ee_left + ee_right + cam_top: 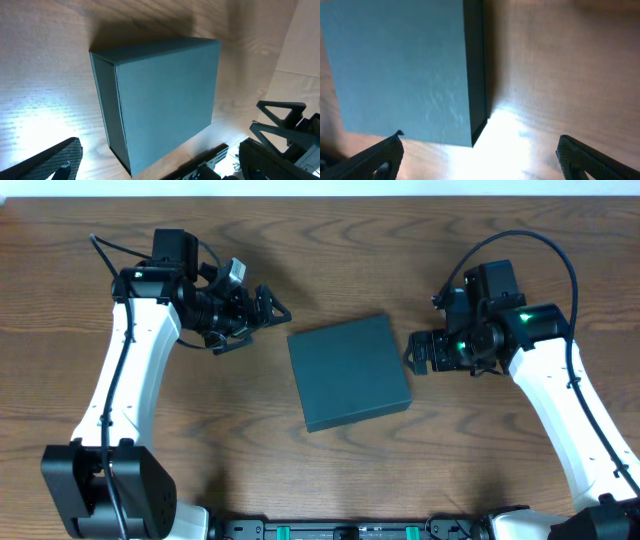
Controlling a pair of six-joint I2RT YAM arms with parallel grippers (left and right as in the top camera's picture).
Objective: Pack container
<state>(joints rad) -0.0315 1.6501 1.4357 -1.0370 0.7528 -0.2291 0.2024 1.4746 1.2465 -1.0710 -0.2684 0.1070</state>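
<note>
Lying flat near the middle of a brown wood-grain worktop is the container, a square box of dark teal matte card. Its lid is shut, so its contents cannot be seen. It sits slightly turned against the worktop's edges. Its top is plain and even in colour, with crisp straight edges and sharp corners.

The left wrist view shows the top face and two shallow side walls of the box. A thin seam runs along one of those walls just below the top edge. The right wrist view shows the broad top with a faint sheen, and a darker, narrow side wall dropping to the wood. A bright patch of light falls on the worktop beside the box's near corner.

The left arm, white with black joints and loose black cables, reaches in from the left. The left jaws stand wide open and empty, just beside the box's upper left corner without touching it. Its textured black fingers sit far apart.

The right arm, with small green lights glowing near its wrist, reaches in from the right. The right jaws are also spread wide and hold nothing, close to the box's right edge but apart from it. Its fingers frame the view's lower corners.
</note>
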